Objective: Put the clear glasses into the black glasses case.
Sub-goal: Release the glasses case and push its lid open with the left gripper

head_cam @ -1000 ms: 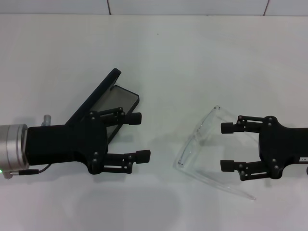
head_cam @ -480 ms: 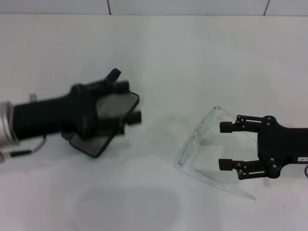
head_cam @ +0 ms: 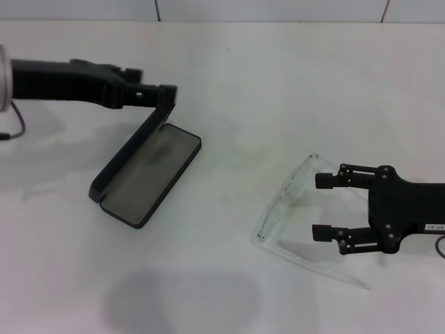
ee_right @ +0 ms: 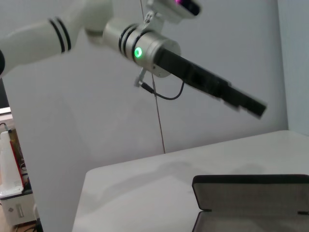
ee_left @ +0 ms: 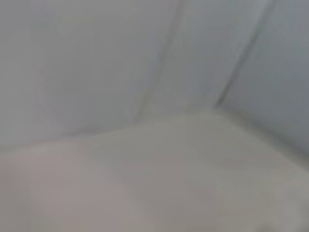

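The clear glasses (head_cam: 284, 203) lie on the white table at right, lens toward the centre and both temple arms trailing right. My right gripper (head_cam: 317, 207) is open, its fingertips well above the glasses, holding nothing. The black glasses case (head_cam: 147, 172) lies open at left, its lid standing up along the left side, grey lining showing. My left gripper (head_cam: 165, 92) reaches in from the far left, its tip beside the lid's top corner. In the right wrist view, the case lid (ee_right: 251, 195) shows with the left gripper (ee_right: 255, 107) above it.
The white table (head_cam: 229, 90) ends at a tiled wall along the back. Bare tabletop lies between the case and the glasses. The left wrist view holds only blurred wall and table surface.
My left arm has swung from low in front of the case up to the far left, ending beside the lid's top corner. The right gripper has crept slightly toward the lens.
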`<state>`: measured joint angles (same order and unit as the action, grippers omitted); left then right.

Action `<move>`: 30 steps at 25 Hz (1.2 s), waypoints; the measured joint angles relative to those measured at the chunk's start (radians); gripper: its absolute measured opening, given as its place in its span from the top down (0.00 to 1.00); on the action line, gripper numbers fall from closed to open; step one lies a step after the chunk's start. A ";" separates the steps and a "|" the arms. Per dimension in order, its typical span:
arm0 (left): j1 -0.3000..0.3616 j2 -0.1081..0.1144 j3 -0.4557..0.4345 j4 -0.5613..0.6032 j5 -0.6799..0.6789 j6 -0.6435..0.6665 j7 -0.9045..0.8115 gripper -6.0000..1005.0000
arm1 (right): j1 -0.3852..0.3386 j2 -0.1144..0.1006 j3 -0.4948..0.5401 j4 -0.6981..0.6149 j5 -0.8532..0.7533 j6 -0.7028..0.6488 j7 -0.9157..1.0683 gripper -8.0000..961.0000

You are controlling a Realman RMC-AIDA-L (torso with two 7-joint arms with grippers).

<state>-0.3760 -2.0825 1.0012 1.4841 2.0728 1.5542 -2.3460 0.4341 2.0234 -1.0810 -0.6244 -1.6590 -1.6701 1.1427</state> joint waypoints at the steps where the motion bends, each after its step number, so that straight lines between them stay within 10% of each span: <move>1: -0.015 0.000 0.022 0.042 0.087 0.002 -0.063 0.15 | 0.001 0.000 0.002 0.002 0.001 0.001 0.000 0.16; 12: -0.177 -0.003 0.357 0.156 0.582 0.117 -0.491 0.15 | 0.009 0.000 0.001 0.005 0.016 0.018 -0.006 0.16; 30: -0.268 -0.006 0.397 -0.077 0.709 0.032 -0.522 0.16 | 0.020 0.000 0.001 0.016 0.028 0.030 -0.015 0.16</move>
<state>-0.6438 -2.0883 1.3978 1.4070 2.7821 1.5866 -2.8684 0.4540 2.0233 -1.0801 -0.6085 -1.6305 -1.6405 1.1278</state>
